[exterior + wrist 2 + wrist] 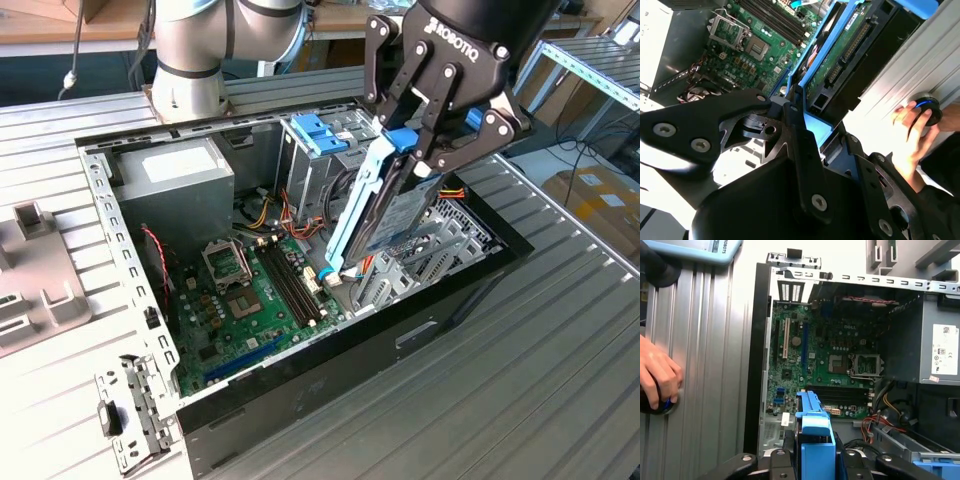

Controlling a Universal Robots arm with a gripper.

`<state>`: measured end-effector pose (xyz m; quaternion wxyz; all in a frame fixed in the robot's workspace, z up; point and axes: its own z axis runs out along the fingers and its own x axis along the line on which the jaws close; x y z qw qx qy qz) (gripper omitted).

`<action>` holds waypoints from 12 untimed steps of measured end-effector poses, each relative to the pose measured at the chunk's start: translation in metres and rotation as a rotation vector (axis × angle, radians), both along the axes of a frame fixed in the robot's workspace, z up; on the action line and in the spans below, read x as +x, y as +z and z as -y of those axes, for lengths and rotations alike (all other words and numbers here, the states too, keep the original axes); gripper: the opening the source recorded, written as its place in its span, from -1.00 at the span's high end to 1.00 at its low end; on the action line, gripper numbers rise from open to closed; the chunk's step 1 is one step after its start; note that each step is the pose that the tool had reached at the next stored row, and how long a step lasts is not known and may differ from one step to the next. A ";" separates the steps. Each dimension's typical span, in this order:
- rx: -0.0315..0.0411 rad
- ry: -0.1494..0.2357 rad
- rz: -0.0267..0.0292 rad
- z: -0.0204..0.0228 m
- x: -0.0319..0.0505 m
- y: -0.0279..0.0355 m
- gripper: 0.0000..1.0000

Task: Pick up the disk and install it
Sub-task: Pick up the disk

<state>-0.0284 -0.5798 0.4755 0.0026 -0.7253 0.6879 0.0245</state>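
The black two-finger gripper [420,150] is pinched on the upper end of the dark grey rectangular disk [395,215], its fingers pressed against the light-blue plastic carrier rail. The disk hangs steeply tilted, with its lower end down inside the open black-and-silver metal computer case [100,200], just beside the green motherboard [240,300] and near the tall metal drive cage [320,135]; whether it touches anything there cannot be told. In the second wrist view the disk's [840,55] green circuit side faces the camera. A person's hand [657,375] rests on a round black knob [925,110] on the ribbed aluminium table [520,350]
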 end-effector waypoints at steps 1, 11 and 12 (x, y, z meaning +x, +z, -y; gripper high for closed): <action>0.0001 0.000 0.0000 0.0009 0.0008 -0.0001 0.26; 0.0000 0.000 -0.0001 0.0109 0.0098 -0.0007 0.26; 0.0000 0.000 -0.0001 0.0120 0.0108 -0.0008 0.26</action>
